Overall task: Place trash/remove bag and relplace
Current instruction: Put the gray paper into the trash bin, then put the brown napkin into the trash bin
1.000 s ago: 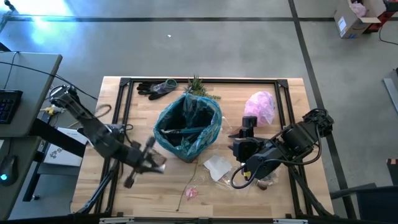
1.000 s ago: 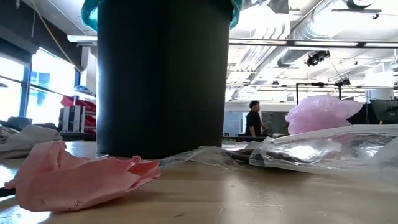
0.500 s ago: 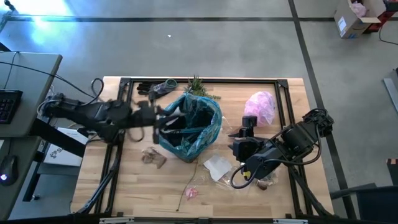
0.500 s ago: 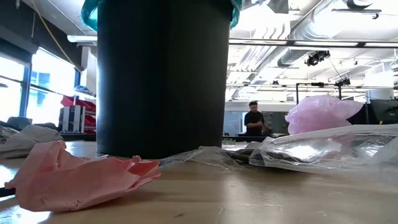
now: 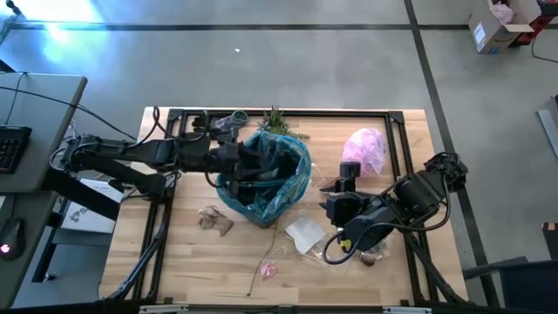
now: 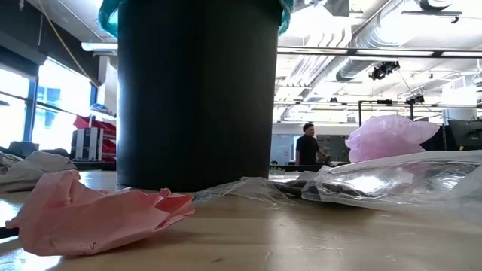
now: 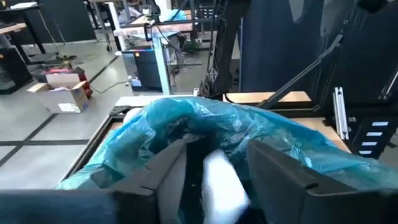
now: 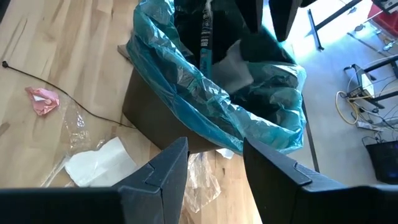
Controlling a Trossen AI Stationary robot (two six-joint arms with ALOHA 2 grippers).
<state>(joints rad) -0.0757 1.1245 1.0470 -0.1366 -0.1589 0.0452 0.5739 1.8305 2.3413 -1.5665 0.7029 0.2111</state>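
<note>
From table height the pink crumpled scrap (image 6: 90, 218), a clear wrapper (image 6: 392, 181) and the dark bin (image 6: 196, 98) show, with a person (image 6: 307, 144) far behind; neither arm appears there. The high view shows the left gripper (image 5: 248, 166) over the bin's mouth, lined with the teal bag (image 5: 292, 187). In its wrist view its fingers (image 7: 283, 177) stand apart around a pale, blurred scrap (image 7: 222, 186), grip unclear, while the right gripper (image 8: 214, 165) waits open and empty beside the bin.

Teal bag (image 8: 211, 106) beside white scrap (image 8: 102, 163)
</note>
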